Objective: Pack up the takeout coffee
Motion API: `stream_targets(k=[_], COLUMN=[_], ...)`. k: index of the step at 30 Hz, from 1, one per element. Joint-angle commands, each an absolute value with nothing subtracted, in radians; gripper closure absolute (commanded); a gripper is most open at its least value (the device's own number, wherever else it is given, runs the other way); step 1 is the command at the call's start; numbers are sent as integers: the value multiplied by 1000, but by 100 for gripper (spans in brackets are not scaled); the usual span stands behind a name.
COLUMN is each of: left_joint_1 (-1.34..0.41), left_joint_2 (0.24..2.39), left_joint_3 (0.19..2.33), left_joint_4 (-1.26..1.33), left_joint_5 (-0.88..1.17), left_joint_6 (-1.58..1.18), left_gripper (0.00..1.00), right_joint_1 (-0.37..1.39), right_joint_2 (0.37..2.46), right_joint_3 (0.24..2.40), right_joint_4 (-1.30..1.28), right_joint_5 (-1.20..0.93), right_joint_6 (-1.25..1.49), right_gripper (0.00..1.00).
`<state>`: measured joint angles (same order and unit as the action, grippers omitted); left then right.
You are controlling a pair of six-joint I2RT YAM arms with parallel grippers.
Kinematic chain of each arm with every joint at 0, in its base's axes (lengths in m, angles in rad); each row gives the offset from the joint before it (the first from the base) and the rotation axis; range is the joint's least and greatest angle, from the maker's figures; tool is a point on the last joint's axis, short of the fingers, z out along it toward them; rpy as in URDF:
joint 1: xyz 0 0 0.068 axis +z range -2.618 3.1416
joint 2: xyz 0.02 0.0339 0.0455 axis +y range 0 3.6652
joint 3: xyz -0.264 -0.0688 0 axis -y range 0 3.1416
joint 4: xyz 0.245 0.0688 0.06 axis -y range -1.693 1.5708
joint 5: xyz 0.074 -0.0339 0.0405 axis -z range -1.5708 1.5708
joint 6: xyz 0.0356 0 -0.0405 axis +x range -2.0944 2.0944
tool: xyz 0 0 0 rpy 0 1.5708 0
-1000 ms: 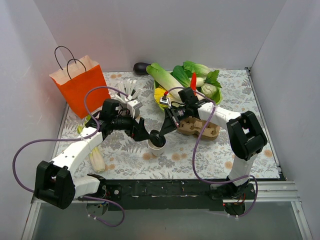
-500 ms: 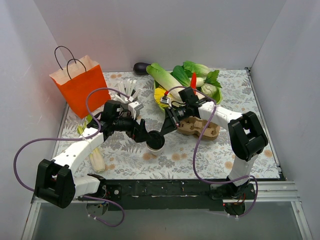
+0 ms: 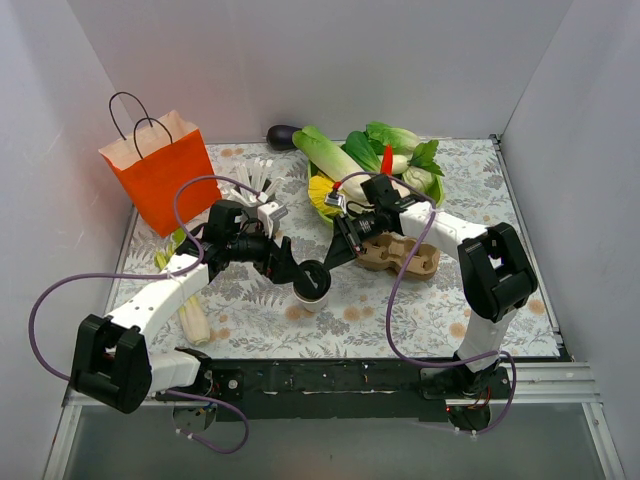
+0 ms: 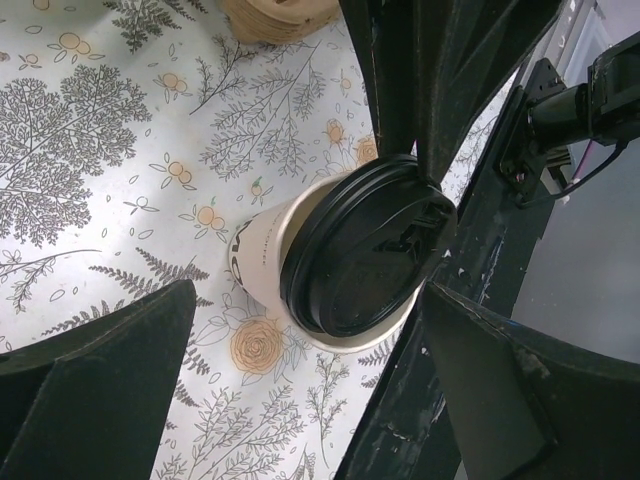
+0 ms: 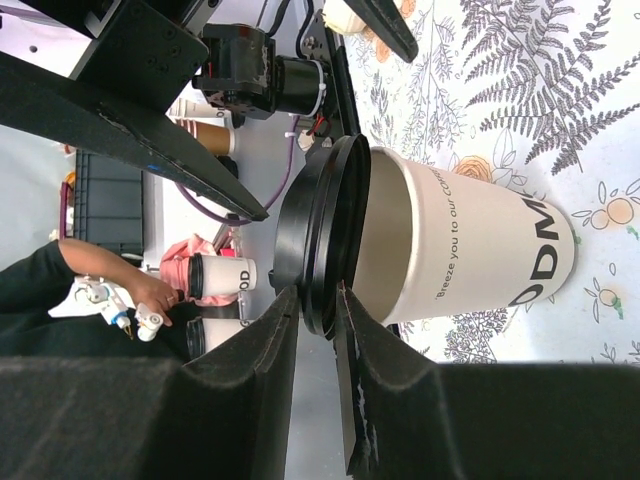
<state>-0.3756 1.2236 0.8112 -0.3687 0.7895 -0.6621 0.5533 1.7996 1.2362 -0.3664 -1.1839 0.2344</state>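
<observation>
The takeout coffee cup (image 3: 312, 295) is cream-white and stands on the floral cloth near the middle. Its black lid (image 3: 311, 278) lies tilted over the cup's mouth, not seated all round. My right gripper (image 3: 326, 264) is slightly open at the lid's edge; the right wrist view shows the fingers (image 5: 268, 330) right at the lid (image 5: 325, 220). My left gripper (image 3: 290, 270) is open, its fingers wide on either side of the cup (image 4: 262, 250) without touching it. The lid (image 4: 360, 255) fills the middle of the left wrist view. The brown pulp tray (image 3: 400, 255) lies just right of the cup.
An orange paper bag (image 3: 158, 180) stands at the back left. A grey cup of white sticks (image 3: 255, 198) is behind my left arm. Leafy vegetables (image 3: 385, 155) and an eggplant (image 3: 282, 133) lie at the back. A pale long vegetable (image 3: 190, 315) lies at the left.
My right gripper has moved the lid slightly left and down onto the cup's mouth. My left gripper has stayed open beside the cup.
</observation>
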Motion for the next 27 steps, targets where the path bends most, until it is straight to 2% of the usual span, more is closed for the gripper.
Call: stream_targets(k=[1,27], left_joint_1=[-382,-396], left_joint_2=[1238,1258], left_joint_3=[821,788], left_joint_4=[-330,-299], left_joint_5=[819,810], left_joint_6=[-675,-686], left_gripper=[2,4], right_joint_1=[543,540], right_joint_2=[1770,1795], right_joint_3=[1272,1258], right_joint_4=[-383,-483], right_joint_5=[-1186,-1069], right_joint_6=[207,101], right_gripper=[71,67])
